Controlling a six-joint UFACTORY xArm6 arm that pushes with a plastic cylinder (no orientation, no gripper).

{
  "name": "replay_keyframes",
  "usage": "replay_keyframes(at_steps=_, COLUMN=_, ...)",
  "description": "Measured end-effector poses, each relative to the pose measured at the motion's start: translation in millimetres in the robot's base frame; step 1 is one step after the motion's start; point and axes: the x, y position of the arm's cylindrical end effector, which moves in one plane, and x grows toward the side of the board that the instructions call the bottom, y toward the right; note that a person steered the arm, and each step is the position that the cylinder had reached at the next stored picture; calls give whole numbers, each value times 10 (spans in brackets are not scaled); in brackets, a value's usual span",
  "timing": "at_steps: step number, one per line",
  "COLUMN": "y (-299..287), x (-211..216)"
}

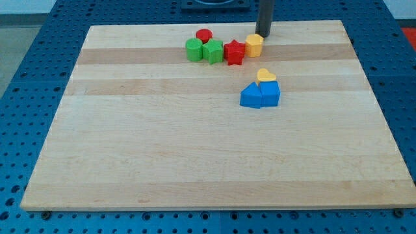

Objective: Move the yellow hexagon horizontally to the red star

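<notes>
The yellow hexagon (254,45) sits near the view's top edge of the wooden board, touching the right side of the red star (234,52). My tip (262,35) stands just above and to the right of the yellow hexagon, close to it or touching it. Left of the red star, in a row, are a green block (212,51) and a green cylinder (194,49). A red cylinder (204,36) sits behind them.
Below the group, a yellow heart (265,75) rests against two blue blocks (260,95) near the board's middle right. The wooden board (130,149) lies on a blue pegboard table.
</notes>
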Motion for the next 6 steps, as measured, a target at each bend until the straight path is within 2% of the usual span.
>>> replay_keyframes(at_steps=3, y=-251, x=174)
replay_keyframes(at_steps=6, y=-190, x=438)
